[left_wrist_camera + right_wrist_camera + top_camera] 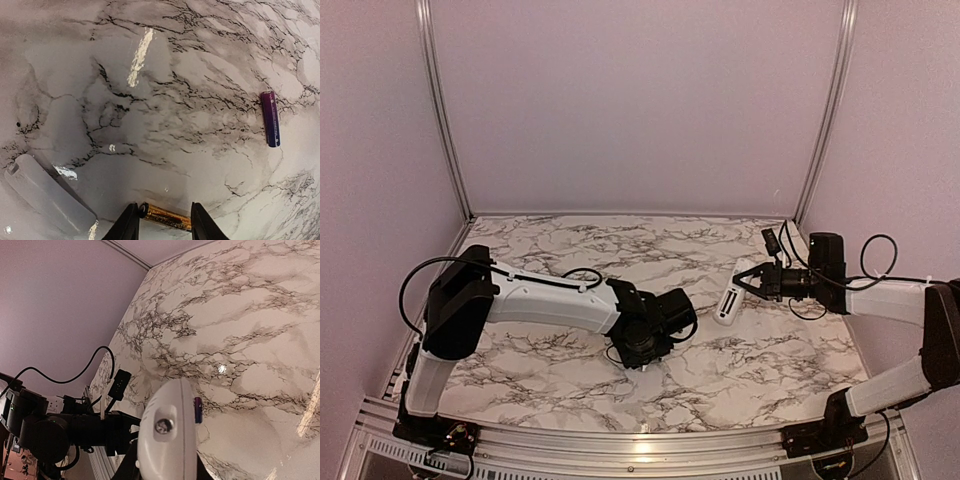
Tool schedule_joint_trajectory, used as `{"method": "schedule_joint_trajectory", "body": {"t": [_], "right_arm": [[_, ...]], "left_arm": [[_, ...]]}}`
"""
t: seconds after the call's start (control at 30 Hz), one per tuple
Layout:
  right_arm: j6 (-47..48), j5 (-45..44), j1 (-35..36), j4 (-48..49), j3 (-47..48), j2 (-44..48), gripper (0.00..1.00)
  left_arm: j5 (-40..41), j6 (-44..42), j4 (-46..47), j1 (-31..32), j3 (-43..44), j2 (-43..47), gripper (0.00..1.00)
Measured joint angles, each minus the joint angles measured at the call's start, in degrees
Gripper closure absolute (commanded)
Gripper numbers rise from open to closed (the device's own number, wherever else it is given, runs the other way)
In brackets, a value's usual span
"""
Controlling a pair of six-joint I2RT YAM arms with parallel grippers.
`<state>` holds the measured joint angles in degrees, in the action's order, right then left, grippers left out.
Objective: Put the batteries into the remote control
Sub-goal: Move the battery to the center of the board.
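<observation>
Remote control (167,440) clamped (right pincer (745,281)), gold battery (165,217)

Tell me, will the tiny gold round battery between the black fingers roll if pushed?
Probably: the tiny gold battery is a smooth cylinder lying sideways on the glossy marble table, so it may roll. Its shiny shell might slip from the left gripper.
</observation>
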<state>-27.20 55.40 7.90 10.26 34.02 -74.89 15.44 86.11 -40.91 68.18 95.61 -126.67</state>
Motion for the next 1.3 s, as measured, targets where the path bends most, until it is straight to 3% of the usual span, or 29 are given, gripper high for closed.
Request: {"method": "schedule_joint_trajectory", "body": {"t": [0.23, 0.43, 0.8, 0.87, 1.03, 1.3], "right_arm": [[-0.22, 0.04, -0.33, 0.07, 0.00, 0.00, 1.00], [-0.70, 0.39, -0.81, 0.85, 0.00, -0.11, 1.00], [-1.31, 1.03, -0.81, 1.68, 0.00, -0.76, 1.00], [-1.36, 1.09, -0.83, 1.73, 0.00, -0.87, 1.00], [-1.51, 1.14, -0.83, 1.73, 0.00, -0.96, 1.00], [-1.68, 1.11, -0.85, 1.73, -0.02, -0.96, 1.00]], "left_arm": [[0.00, -2.64, -3.21, -0.85, 4.46, -2.58, 0.68], [-0.20, -5.33, -5.33, -1.20, 7.19, -4.20, 0.82], [-0.02, -10.93, -6.32, -2.34, 8.33, -4.94, 0.86], [0.50, -13.14, -6.60, -2.45, 9.77, -5.79, 0.85], [1.84, -16.92, -6.80, -2.51, 10.93, -6.56, 0.67], [3.19, -16.65, -7.50, -1.88, 10.73, -6.38, 0.60]]}}
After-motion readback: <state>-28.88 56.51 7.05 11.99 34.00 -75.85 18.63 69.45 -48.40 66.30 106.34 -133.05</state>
